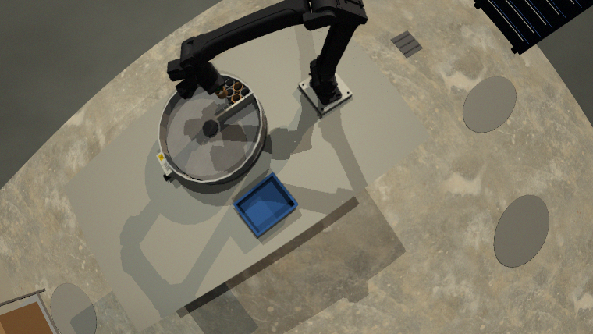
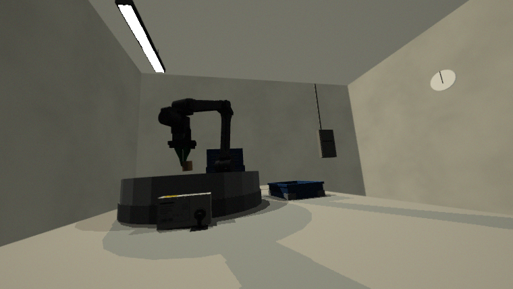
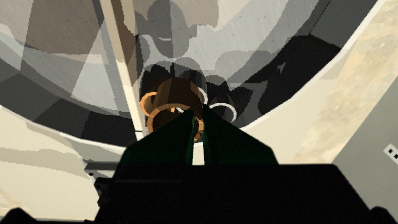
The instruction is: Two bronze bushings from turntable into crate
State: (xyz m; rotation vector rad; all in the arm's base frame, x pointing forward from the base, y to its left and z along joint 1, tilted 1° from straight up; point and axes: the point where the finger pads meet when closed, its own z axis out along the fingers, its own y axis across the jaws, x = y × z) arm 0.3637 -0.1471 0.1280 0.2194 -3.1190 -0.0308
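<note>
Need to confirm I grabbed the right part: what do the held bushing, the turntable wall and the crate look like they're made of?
The bushing in the end effector looks like bronze: warm orange-brown, dull sheen. The turntable wall reads as grey metal, with pale highlights along its faceted rim. The crate looks like moulded plastic, uniform matte blue, though its look leaves that open.

A: Bushing status?
B: One bronze bushing point(image 2: 186, 165) upright in the jaws, lifted above the turntable point(image 1: 171, 164). Two bronze point(image 1: 237, 87) remain, beside dark ones.
A: Crate?
B: Blue crate point(image 1: 285, 193) nearby on the tabletop.
</note>
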